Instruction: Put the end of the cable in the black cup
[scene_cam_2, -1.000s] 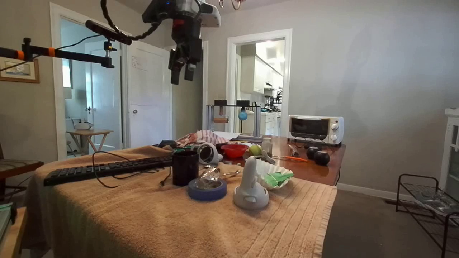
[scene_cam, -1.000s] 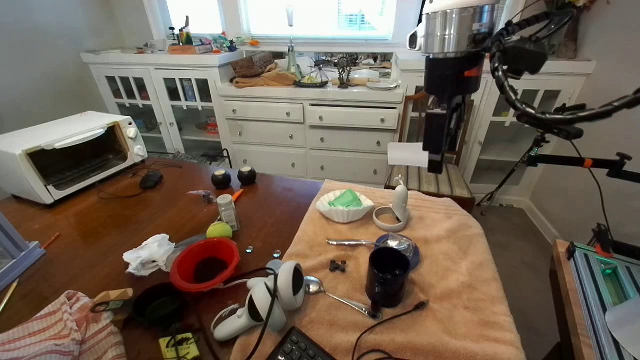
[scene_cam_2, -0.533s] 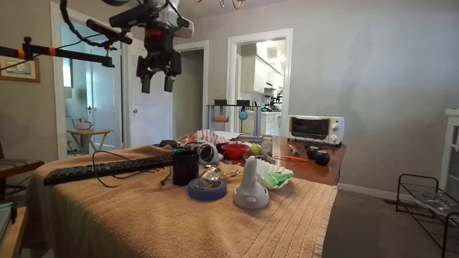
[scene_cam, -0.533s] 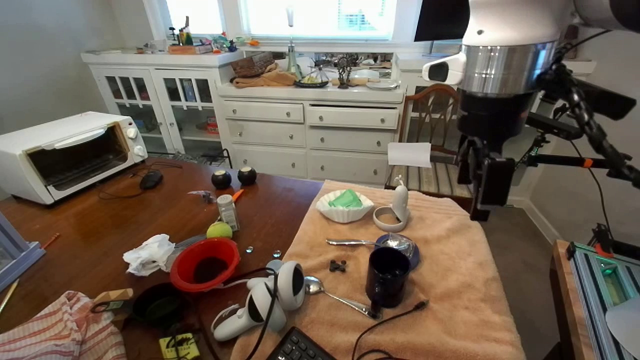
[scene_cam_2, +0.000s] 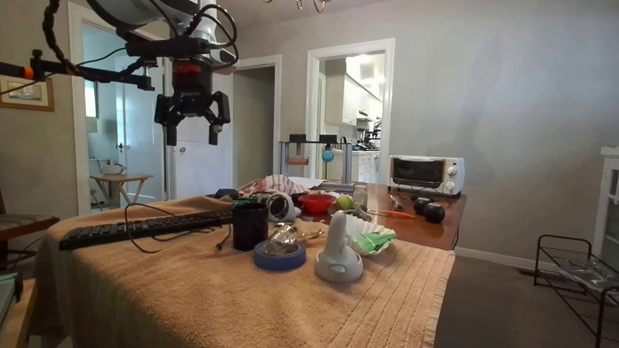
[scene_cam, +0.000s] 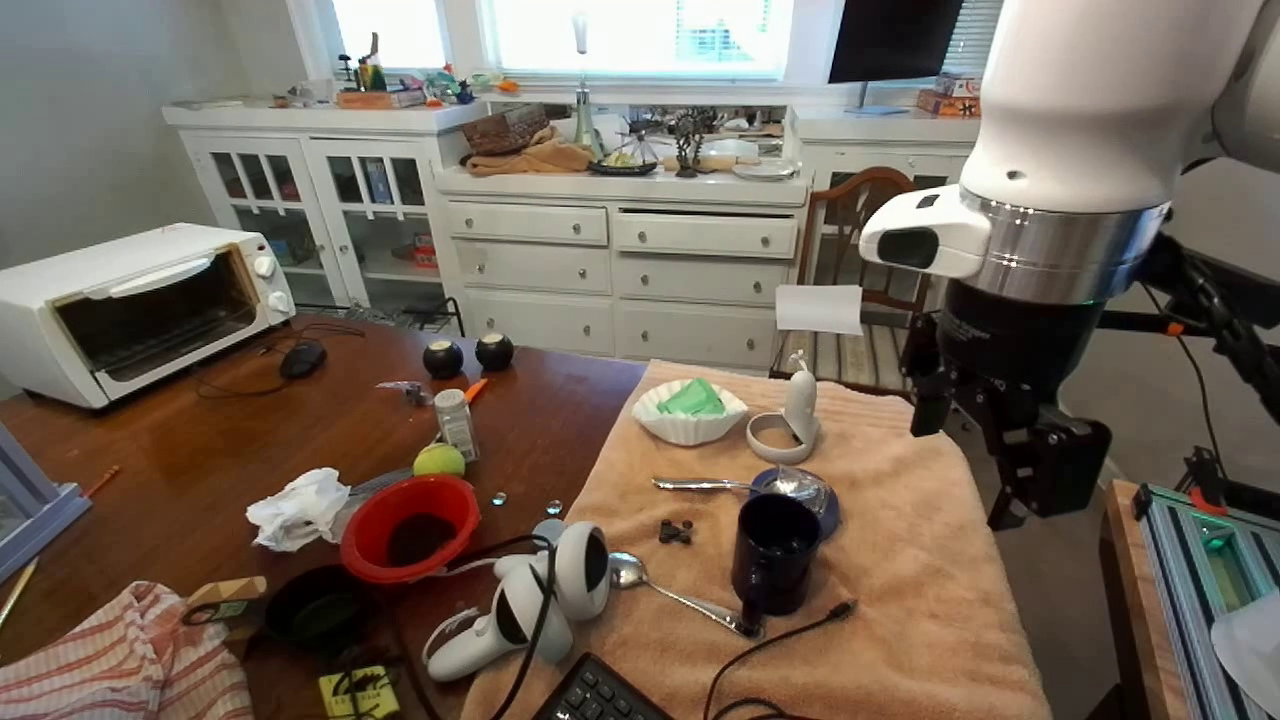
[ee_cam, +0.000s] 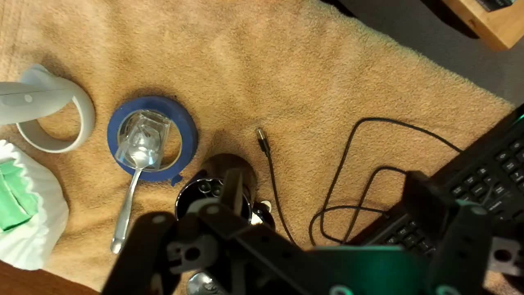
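Gripper [scene_cam_2: 192,139] high, jaws wide, nothing held: we judge spread meant for cable end [ee_cam: 264,144]. Placement beside upright black cup [scene_cam_2: 250,227]: short transfer likely.

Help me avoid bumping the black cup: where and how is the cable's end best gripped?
Probably by the black plug housing, from above, fingers closing across its width. It looks thicker than the cable behind it and lies uncovered on the towel, beside but apart from the black cup.
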Controlling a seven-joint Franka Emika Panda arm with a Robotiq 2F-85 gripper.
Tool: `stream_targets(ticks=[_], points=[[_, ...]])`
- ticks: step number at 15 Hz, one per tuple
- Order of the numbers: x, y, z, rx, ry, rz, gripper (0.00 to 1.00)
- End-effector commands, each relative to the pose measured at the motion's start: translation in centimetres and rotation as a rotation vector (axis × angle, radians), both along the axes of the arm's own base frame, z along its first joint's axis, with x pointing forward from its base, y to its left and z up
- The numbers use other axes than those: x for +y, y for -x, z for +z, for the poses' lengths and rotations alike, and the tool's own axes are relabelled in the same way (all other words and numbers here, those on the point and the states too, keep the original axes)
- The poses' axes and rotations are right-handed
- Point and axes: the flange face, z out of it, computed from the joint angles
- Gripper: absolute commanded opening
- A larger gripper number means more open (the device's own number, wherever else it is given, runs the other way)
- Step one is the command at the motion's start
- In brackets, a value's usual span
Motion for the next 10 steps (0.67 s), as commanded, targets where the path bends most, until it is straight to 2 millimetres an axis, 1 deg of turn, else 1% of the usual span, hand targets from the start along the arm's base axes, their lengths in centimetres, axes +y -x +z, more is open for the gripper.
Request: stream_targets(ticks=[1, 6, 7, 8, 10], points=[[0.0, 0.0, 0.0, 0.003, 0.003, 0.009, 1.0], [0.0, 0.0, 0.0, 0.003, 0.005, 0.02, 1.0], [0.4, 0.2, -0.1, -0.017, -0.014, 0.064, 1.0], [1.3, 0.5, -0.5, -0.024, -0.028, 0.146, 1.0], [2.8, 0.8, -1.4, -0.036, -0.062, 0.239, 1.0]])
